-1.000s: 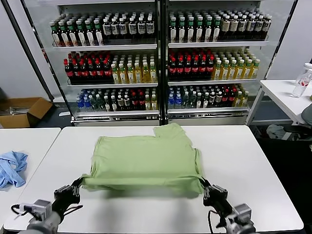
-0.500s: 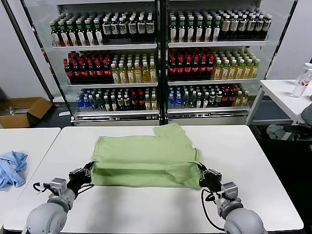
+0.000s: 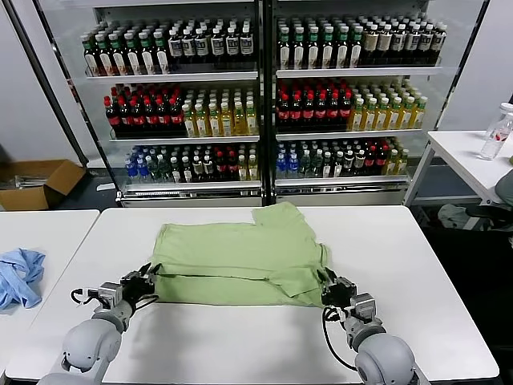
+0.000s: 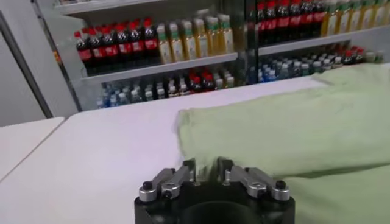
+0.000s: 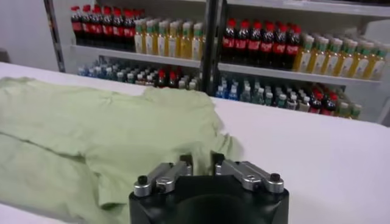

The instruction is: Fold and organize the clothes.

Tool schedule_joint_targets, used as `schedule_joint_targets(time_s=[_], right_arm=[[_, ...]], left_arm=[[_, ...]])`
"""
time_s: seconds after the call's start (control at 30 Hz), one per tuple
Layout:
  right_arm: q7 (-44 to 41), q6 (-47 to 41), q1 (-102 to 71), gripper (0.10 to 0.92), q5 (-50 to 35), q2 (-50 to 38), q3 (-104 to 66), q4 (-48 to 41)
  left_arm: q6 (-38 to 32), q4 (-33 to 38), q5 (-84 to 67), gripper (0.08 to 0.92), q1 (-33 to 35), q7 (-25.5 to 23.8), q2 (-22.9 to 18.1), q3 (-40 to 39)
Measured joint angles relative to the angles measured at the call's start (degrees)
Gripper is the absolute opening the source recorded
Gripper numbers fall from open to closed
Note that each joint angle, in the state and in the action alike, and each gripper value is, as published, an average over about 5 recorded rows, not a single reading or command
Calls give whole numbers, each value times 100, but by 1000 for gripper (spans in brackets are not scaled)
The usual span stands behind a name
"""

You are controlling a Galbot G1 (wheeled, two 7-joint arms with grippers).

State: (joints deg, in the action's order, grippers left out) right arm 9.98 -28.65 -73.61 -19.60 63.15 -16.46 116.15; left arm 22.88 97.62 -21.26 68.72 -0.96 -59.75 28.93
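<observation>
Shirt (image 3: pixel 240 261) lies at frame centre on the desk (image 3: pixel 417 273), its near part doubled over onto itself. Left end effector (image 3: pixel 143 282) at the shirt's lower left corner, right end effector (image 3: pixel 330 290) at its lower right corner, both on the fold's edge. Drinks fridge (image 3: pixel 260 96) fills the upper frame behind the desk. Second garment (image 3: pixel 20 273) sits at far left on a side desk (image 3: pixel 48 228); cardboard box (image 3: pixel 36 183) behind it. Bottle (image 3: pixel 497 136) at upper right on another desk (image 3: pixel 465 160).

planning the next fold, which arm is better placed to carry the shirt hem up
Neither alone, probably both. The left gripper and right gripper each sit open by a near corner of the shirt, evenly spaced on the table, so a joint carry suits best.
</observation>
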Motion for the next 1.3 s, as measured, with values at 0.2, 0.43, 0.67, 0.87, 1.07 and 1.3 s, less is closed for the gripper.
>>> schedule_joint_targets(time_s=[0.2,0.43,0.67,0.87,1.07,1.3], right_arm=[[84,20,-497,663,24,-8,-84,385],[235,111,-682,812,68,144,-20,338],[289,191,-658,688,8,249,63,92],[299,213,-584,515,-61,321,114,-57],[290,233,-503,341,-122,382,152,-192],[225,230,-543,145,-300,330,90,-177]], left_arm=[[30,394,-169,657,435,48,218,224],[212,817,-316,808,931,135,282,375],[416,928,-402,662,1155,156,288,472],[536,928,-447,489,1176,148,268,461],[625,877,-486,316,1143,88,299,457],[658,919,-494,127,1125,13,244,398]])
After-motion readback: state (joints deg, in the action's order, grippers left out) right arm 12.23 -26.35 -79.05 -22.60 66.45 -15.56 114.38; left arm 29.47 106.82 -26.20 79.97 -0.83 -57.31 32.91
